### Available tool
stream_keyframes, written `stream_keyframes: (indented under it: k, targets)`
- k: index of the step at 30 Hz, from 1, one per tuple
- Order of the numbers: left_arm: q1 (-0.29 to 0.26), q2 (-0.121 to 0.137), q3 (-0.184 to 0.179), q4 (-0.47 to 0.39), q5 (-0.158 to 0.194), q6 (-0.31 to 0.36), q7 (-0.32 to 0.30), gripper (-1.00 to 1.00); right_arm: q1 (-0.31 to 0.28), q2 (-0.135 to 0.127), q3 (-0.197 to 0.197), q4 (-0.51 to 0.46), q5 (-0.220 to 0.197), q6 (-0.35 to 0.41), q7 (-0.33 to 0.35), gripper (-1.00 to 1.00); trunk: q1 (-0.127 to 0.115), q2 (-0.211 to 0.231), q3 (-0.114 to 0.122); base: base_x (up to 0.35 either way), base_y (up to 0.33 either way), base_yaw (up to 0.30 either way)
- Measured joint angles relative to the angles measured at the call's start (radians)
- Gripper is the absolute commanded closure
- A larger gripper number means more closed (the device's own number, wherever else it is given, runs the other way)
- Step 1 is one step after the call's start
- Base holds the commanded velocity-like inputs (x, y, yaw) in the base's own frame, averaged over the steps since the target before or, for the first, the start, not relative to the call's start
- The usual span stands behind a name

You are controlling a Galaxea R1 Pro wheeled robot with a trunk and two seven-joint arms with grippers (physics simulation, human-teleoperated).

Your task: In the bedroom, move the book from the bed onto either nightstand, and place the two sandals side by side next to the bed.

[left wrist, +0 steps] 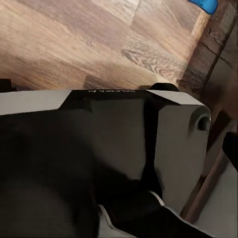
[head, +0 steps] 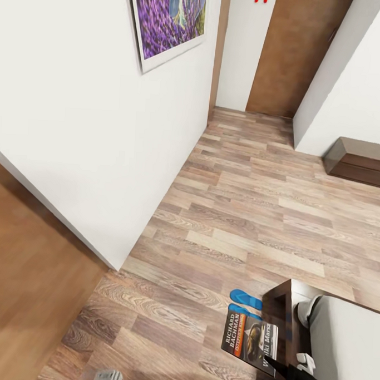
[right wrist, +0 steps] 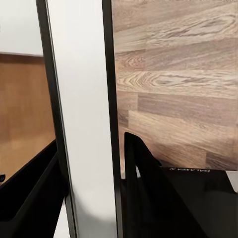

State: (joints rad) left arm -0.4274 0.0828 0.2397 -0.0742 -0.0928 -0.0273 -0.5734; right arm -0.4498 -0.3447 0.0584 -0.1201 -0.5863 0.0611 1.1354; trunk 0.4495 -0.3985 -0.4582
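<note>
My right tool [right wrist: 124, 188] pinches the book [head: 250, 337], holding it edge-on between its dark fingers. Just beyond the book, two blue sandals [head: 245, 299] lie on the plank floor [head: 250, 204] beside the bed [head: 346, 348]. My left tool's opening I cannot tell.

Book [head: 250, 339] held edge-on — sandals [head: 245, 298] beneath.

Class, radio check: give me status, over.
Right gripper grips the book, off the bed. Left gripper: jaws unclear. Two sandals on floor by bed corner.
</note>
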Motion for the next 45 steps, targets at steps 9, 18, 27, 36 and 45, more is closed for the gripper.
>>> stream_keyframes:
  k: [9, 18, 27, 36, 45]
  targets:
    - [0.000, -0.027, -0.089, 0.000, -0.107, -0.071, 0.041, -1.00, 0.000, 0.000, 0.000, 0.003, 0.000, 0.000, -0.035, 1.00, 0.000, 0.000, 0.015, 0.000, 0.000, 0.000]
    - [0.000, -0.028, -0.097, 0.044, -0.116, -0.146, 0.041, -1.00, 0.000, 0.000, 0.000, 0.003, 0.000, 0.000, -0.043, 1.00, 0.000, 0.000, 0.029, 0.000, 0.000, 0.000]
    - [0.000, -0.019, -0.093, 0.052, -0.110, -0.153, 0.041, -1.00, 0.000, 0.000, 0.000, 0.003, 0.000, 0.000, -0.043, 1.00, 0.000, 0.000, 0.044, 0.000, 0.000, 0.000]
    - [0.000, -0.008, -0.083, 0.052, -0.055, -0.163, 0.039, -1.00, 0.000, 0.000, 0.000, 0.014, -0.001, 0.000, -0.044, 1.00, 0.000, 0.000, 0.058, 0.000, 0.000, 0.000]
    - [0.000, -0.010, -0.083, 0.052, -0.005, -0.165, 0.037, -1.00, 0.000, 0.000, 0.000, 0.039, -0.001, -0.001, -0.045, 1.00, 0.000, 0.000, 0.073, 0.000, 0.000, 0.000]
